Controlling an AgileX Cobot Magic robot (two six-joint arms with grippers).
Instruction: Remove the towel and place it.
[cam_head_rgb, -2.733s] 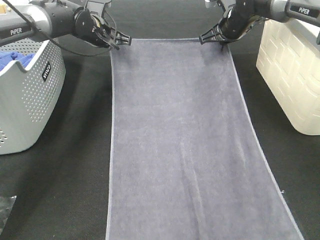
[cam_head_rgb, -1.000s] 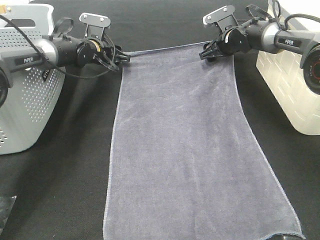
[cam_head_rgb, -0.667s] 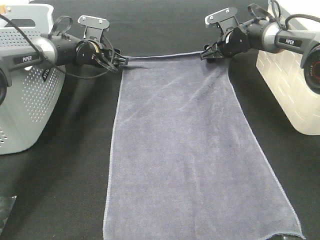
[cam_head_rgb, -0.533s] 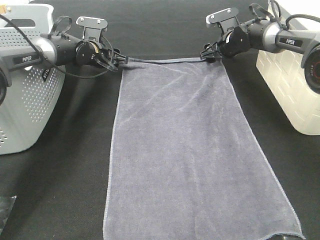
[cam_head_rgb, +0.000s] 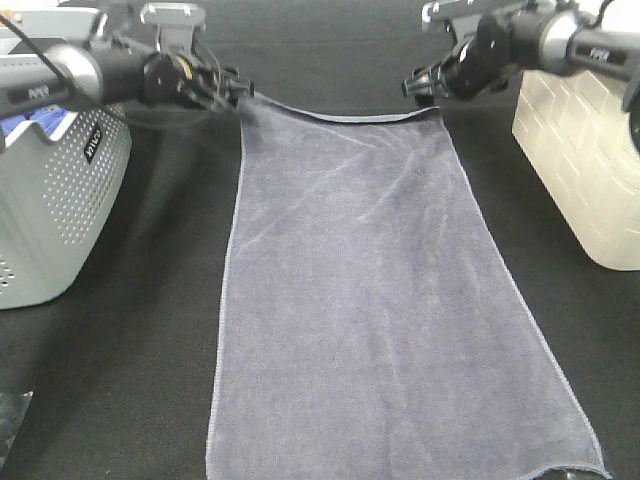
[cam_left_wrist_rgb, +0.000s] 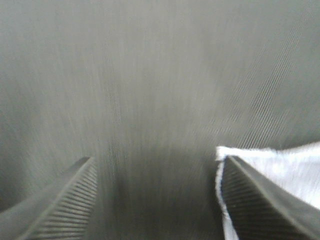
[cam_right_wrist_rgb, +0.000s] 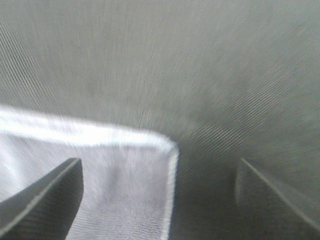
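Black worktop (cam_head_rgb: 140, 330); towel (cam_head_rgb: 380, 300) flat mid-worktop, long axis far edge to near edge. Left claw (cam_head_rgb: 237, 88) and right claw (cam_head_rgb: 418, 84) at towel's two far corners, equally near, fingers spread; both wrist views show corner between or beside fingers (cam_left_wrist_rgb: 255, 195), unclamped. Wrist views blurred; near-left towel corner cut off.

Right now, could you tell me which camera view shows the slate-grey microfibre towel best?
The exterior high view: most of the slate-grey microfibre towel lies spread flat there. Each wrist view shows only one blurred hemmed corner, beside the open left claw and open right claw.
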